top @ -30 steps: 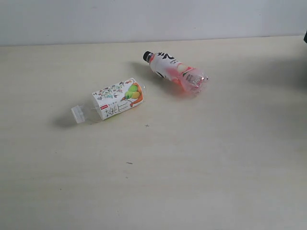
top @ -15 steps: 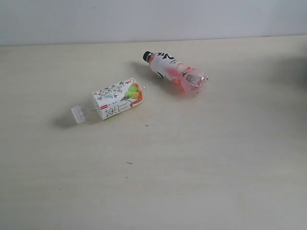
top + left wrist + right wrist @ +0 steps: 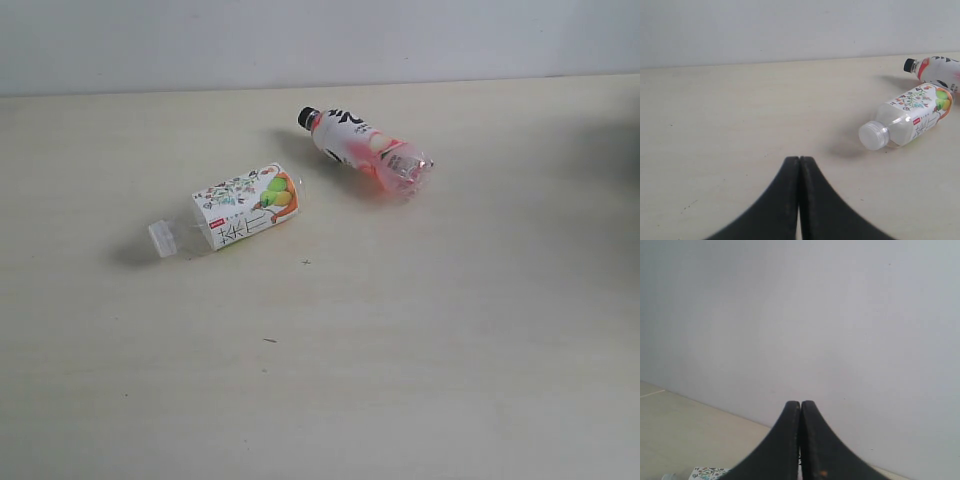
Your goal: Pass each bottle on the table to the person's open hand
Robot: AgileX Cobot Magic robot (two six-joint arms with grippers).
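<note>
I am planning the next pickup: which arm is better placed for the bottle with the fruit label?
Probably the left. The left gripper looks along the table with that bottle lying close ahead; the right gripper faces mostly the wall.

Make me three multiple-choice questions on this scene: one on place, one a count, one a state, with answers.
1. In the exterior view, the pink bottle lies where from the floral bottle? A left B right C on top
2. How many bottles lie on the table? A one B two C four
3. The left tool is: A shut, empty B wide open C shut on a bottle
Answers: 1 B, it lies to the right. 2 B, only those two show. 3 A, its jaws meet with nothing between.
</note>
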